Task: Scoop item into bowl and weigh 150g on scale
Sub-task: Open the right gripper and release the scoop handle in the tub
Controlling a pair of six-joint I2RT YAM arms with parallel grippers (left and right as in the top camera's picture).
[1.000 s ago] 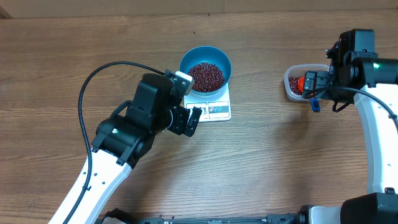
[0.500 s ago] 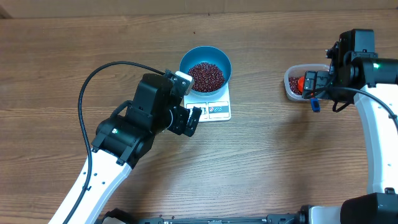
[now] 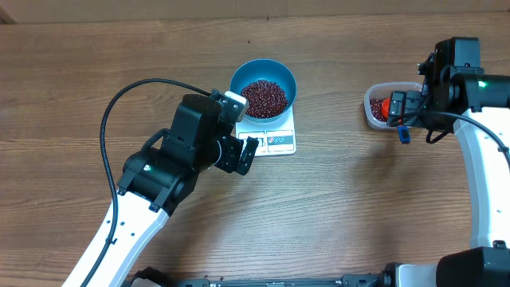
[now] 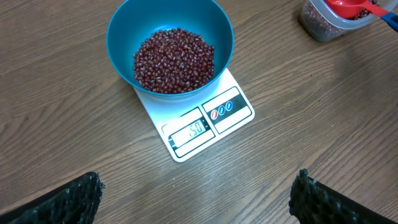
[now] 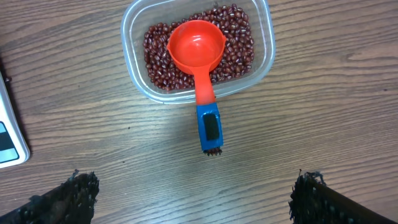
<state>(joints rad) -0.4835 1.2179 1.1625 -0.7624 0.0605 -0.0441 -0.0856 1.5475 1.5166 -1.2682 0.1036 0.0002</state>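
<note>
1. Table (image 3: 351, 207): bare wood. Open room across the lower overhead frame and in the wide strip between scale and tub; the far edge shows as a paler band along the top.
2. Scale (image 4: 239, 93): white, flat, centre of the overhead frame, its front edge with display and buttons towards the bottom. The digits are too small to read surely.
3. Bowl (image 4: 221, 31): blue, upright on the scale's rear part, overhanging its back edge. It holds a heap of beans (image 4: 174, 59) well below the rim.
4. Tub (image 5: 132, 43): clear plastic, upper right of the overhead frame, well apart from the scale. More of the same beans cover its floor.
5. Scoop (image 5: 199, 56): red cup resting on the tub's beans, its blue handle sticking out over the near rim.
6. Left gripper (image 4: 196, 202): jaws spread wide, empty, just beside the scale's lower left corner.
7. Right gripper (image 5: 193, 199): jaws spread wide, empty, near the scoop handle, apart from it.
</note>
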